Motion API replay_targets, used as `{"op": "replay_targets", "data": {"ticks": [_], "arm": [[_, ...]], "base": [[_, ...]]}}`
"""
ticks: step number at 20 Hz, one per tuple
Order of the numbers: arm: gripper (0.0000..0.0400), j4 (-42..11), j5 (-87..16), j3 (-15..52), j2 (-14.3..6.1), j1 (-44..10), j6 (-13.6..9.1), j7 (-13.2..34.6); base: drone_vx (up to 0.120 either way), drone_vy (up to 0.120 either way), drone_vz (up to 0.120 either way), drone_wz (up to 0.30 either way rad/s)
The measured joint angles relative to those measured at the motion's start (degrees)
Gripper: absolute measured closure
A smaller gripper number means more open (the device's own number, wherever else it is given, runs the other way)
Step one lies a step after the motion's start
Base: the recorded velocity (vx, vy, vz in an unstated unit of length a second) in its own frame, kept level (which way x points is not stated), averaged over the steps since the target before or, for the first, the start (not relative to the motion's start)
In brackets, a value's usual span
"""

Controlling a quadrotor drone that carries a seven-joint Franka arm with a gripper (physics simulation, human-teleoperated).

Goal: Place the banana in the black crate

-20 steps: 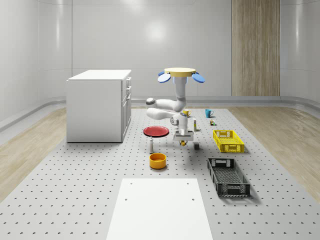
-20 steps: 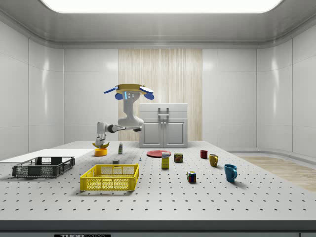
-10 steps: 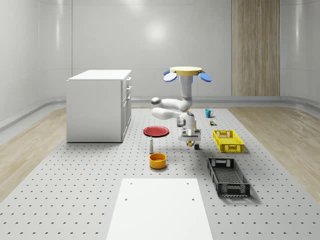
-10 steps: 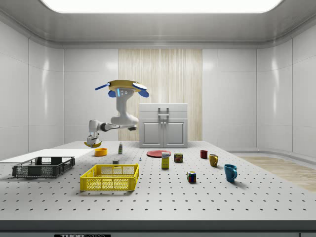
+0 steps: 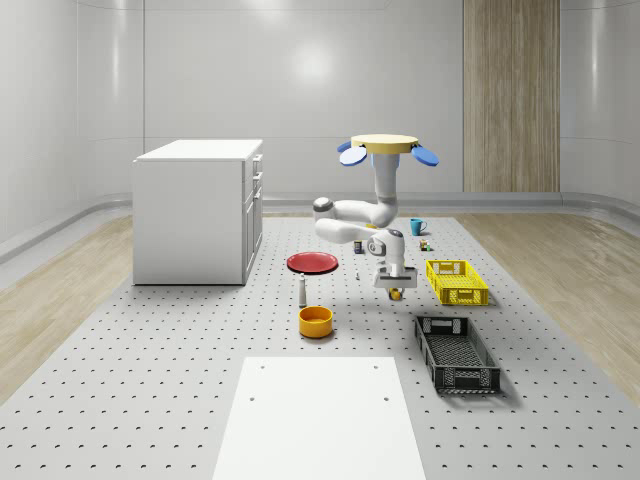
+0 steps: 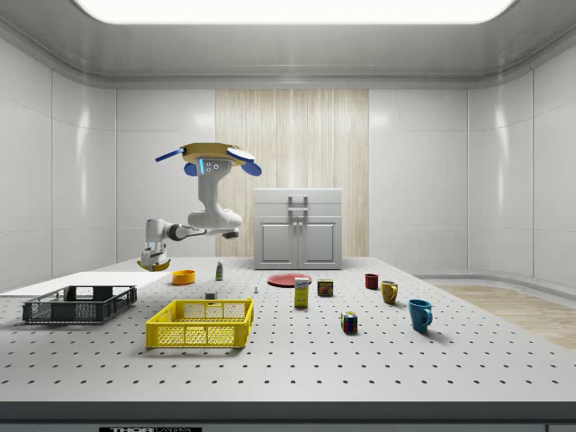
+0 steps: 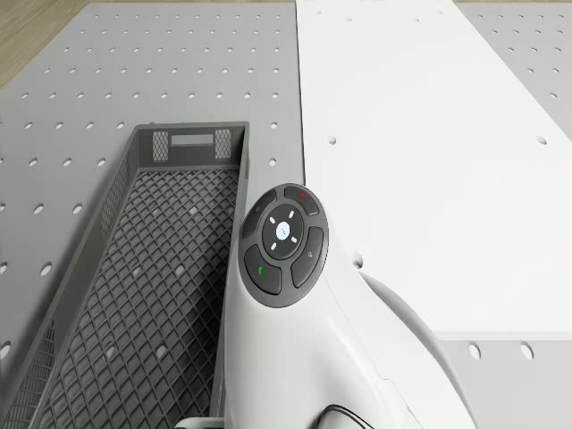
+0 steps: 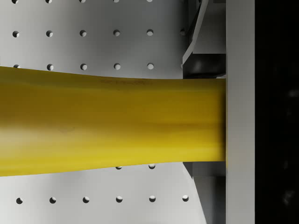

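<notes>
Drone [image 5: 384,143] is hovering; gripper [image 5: 394,291] is clamping the banana [image 8: 107,123]. Black crate [image 5: 457,353] is sitting at 8 o'clock, so centre before releasing.

Drone [image 5: 386,146] hovers; hand [image 5: 394,291] holds banana [image 5: 397,293] aloft.

No legible text, brand, number or sign on any object except the table. Side view: a dark strip with pale marks sits on the front edge of the surface [image 6: 288,409], reading THORLABS, partly cut off. Drone view: the round button pad [image 7: 284,245] on the arm carries small red, green and white symbols, no letters. Labels on the small containers are unreadable.
</notes>
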Motion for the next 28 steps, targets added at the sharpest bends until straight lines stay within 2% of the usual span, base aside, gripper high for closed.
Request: {"op": "replay_targets", "data": {"ticks": [28], "arm": [[0.0201,0.01,0.10,0.04,-0.24,-0.07,0.22,0.06]], "base": [[0.120,0.120,0.000,0.000]]}}
